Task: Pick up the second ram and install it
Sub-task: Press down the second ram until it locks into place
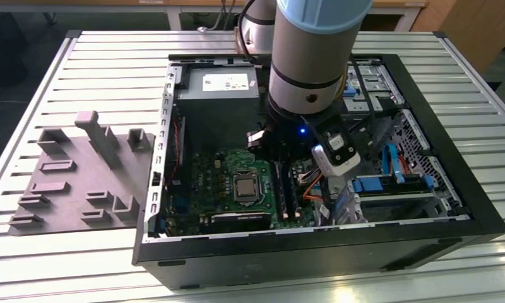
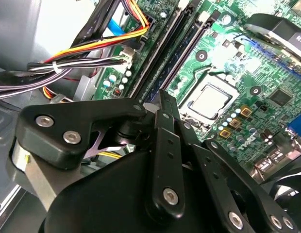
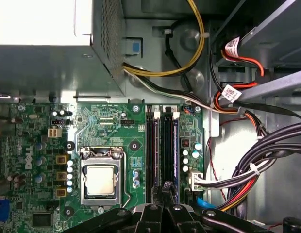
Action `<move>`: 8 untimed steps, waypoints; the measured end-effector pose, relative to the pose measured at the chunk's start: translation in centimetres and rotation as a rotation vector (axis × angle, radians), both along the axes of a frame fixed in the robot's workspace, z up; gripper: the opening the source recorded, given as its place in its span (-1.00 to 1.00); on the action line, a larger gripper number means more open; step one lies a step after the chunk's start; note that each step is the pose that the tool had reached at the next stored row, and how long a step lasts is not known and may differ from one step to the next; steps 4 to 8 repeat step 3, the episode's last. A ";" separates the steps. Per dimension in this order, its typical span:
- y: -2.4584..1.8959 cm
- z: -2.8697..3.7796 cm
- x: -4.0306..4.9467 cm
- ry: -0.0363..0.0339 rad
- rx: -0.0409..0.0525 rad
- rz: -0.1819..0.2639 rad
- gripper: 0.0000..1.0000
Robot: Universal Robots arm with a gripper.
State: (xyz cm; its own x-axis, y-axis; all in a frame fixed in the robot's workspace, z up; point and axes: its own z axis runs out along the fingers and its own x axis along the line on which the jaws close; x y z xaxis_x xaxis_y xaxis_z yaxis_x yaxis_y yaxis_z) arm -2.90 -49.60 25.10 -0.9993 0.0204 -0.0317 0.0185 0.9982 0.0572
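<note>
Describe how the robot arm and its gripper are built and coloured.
In the exterior view the arm is a thick silver-grey cylinder topped by a pale blue cap, with a small blue light on the black wrist section below. A white and black block is mounted beside the wrist. In both wrist views the gripper is matte black, built of flat linkage plates joined with silver screws, on a grey metal base.
</note>
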 end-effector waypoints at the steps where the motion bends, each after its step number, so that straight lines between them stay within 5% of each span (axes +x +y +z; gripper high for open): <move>1: 0.02 0.00 0.00 0.0000 0.0001 0.000 -0.79; 8: 0.03 0.00 0.00 0.0000 0.0000 0.000 -0.79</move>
